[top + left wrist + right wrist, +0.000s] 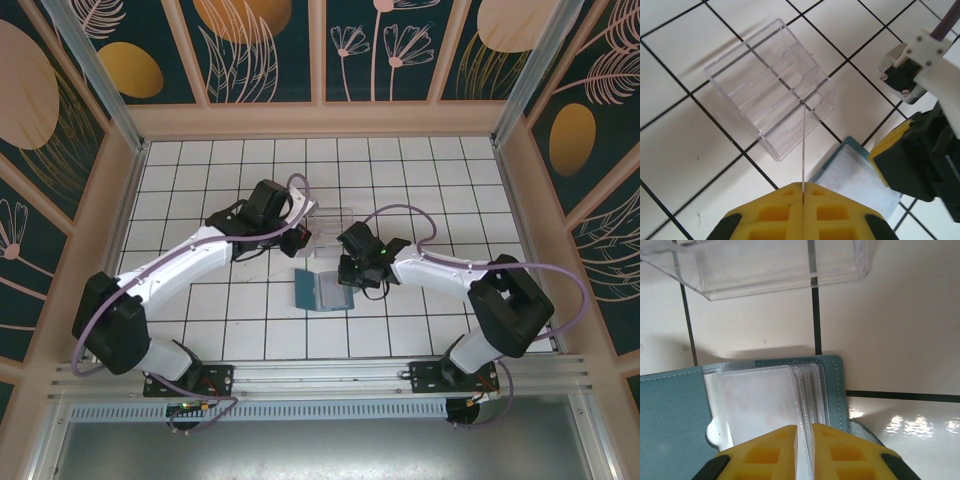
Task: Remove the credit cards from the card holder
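Lab cell: tiled table (240,335), patterned walls (250,50)

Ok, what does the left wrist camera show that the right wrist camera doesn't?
Left wrist: the left gripper shut on a credit card seen edge-on, with the whole clear tray beyond it. Right wrist: the right gripper part open over the clear sleeves of the open card holder. Both: some of the tray and the sleeves, on the white tiled table.

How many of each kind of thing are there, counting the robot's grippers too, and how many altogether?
Grippers: 2 (left gripper, right gripper)
Clear tray: 1
Card holder: 1
Card, edge-on in the left gripper: 1
Total: 5
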